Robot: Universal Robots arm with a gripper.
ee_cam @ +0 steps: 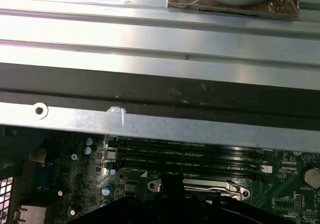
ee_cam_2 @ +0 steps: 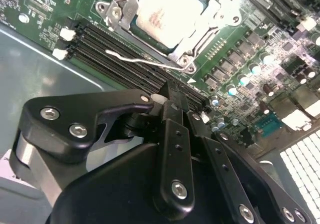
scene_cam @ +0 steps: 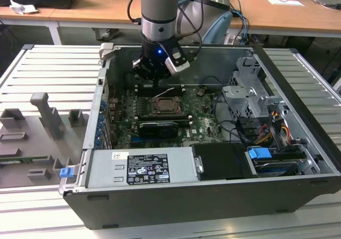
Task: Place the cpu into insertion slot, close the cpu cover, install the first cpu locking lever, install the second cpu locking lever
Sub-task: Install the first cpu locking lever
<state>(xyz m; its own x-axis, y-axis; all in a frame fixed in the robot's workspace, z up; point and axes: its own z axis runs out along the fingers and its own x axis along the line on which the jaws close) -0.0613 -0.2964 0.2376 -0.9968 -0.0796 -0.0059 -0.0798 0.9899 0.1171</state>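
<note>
The cpu (ee_cam_2: pixel 165 15), pale silvery-beige, lies in the insertion slot (scene_cam: pixel 168 107) on the green board. The cpu cover (ee_cam_2: pixel 120 12), a silver frame, is down around the chip. A thin silver locking lever (ee_cam_2: pixel 145 61) sticks out along the slot's edge beside the memory slots; in the exterior view this lever (scene_cam: pixel 165 92) stands raised. My gripper (ee_cam_2: pixel 174 97) hangs just beyond that lever over the memory slots, fingers shut with nothing between them. In the exterior view the gripper (scene_cam: pixel 155 82) is just behind the slot, inside the open case.
Black memory slots (ee_cam_2: pixel 115 49) run beside the socket, against the case wall (ee_cam: pixel 150 92). A long black card (scene_cam: pixel 158 127), a power supply (scene_cam: pixel 141 167) and a drive cage with cables (scene_cam: pixel 250 98) fill the case. Grey fixtures (scene_cam: pixel 48 116) stand at the exterior view's left.
</note>
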